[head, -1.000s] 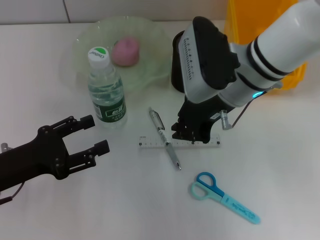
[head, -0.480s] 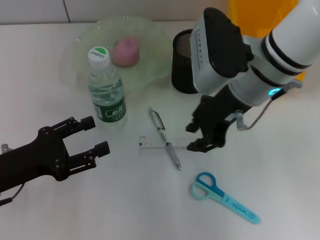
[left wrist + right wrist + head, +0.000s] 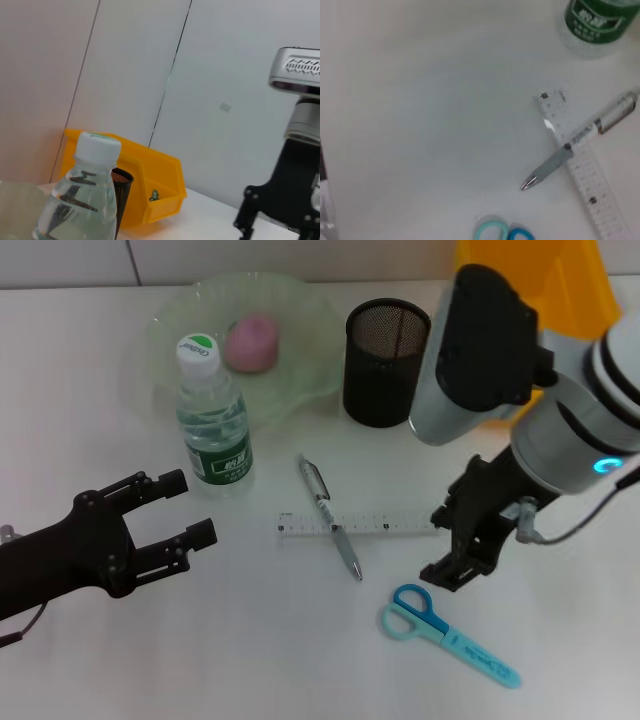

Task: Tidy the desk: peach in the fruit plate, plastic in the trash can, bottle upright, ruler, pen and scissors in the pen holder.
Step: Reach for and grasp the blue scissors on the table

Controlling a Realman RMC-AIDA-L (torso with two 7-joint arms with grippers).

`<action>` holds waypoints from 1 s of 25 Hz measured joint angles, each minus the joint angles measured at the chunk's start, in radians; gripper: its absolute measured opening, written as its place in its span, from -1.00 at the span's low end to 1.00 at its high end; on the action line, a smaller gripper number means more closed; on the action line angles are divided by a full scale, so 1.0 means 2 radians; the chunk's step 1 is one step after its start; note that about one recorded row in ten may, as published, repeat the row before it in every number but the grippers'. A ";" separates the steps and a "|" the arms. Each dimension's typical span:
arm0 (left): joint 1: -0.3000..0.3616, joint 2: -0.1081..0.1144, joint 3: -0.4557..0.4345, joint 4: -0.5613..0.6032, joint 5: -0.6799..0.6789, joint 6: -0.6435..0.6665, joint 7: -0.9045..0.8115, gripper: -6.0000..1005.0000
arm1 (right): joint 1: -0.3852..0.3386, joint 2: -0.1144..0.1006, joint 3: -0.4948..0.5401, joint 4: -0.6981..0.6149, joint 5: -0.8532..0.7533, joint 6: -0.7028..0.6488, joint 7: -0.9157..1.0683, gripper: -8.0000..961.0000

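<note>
The pink peach (image 3: 251, 342) lies in the green fruit plate (image 3: 170, 325). In front of the plate the bottle (image 3: 211, 415) stands upright. The pen (image 3: 331, 517) lies across the clear ruler (image 3: 390, 526) mid-table, and both also show as pen (image 3: 580, 142) and ruler (image 3: 580, 165). The blue scissors (image 3: 445, 633) lie near the front. My right gripper (image 3: 440, 543) hovers open and empty off the ruler's right end, just above the scissors. My left gripper (image 3: 195, 510) hovers open at the front left. The black mesh pen holder (image 3: 386, 362) stands at the back. The bottle is plastic.
An orange bin (image 3: 575, 280) sits at the back right behind my right arm, also seen as the orange bin (image 3: 150, 185) beside the pen holder (image 3: 122, 195). The bottle (image 3: 85, 200) stands in the lower left of the left wrist view.
My right gripper has moved right and toward the table's front, off the ruler and nearer the scissors. Ruler, pen and left arm have not moved.
</note>
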 joint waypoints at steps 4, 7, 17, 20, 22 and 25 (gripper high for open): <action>-0.001 0.000 -0.001 0.003 0.000 0.000 0.000 0.56 | -0.015 0.000 -0.011 -0.029 -0.003 -0.018 0.057 0.33; -0.001 0.001 -0.001 0.011 0.000 -0.003 -0.011 0.56 | -0.020 0.001 -0.028 -0.027 -0.006 -0.021 0.096 0.34; 0.000 0.002 -0.002 0.021 0.000 -0.014 -0.020 0.56 | -0.053 0.002 -0.091 -0.006 -0.027 0.009 0.151 0.33; -0.002 0.002 -0.002 0.022 0.000 -0.020 -0.020 0.56 | -0.063 0.003 -0.098 -0.001 -0.029 0.023 0.154 0.31; -0.002 0.002 -0.002 0.022 0.000 -0.020 -0.020 0.56 | -0.069 0.003 -0.101 0.001 -0.037 0.034 0.159 0.29; -0.002 0.002 -0.002 0.023 -0.001 -0.024 -0.020 0.56 | -0.076 0.003 -0.105 0.004 -0.051 0.050 0.167 0.27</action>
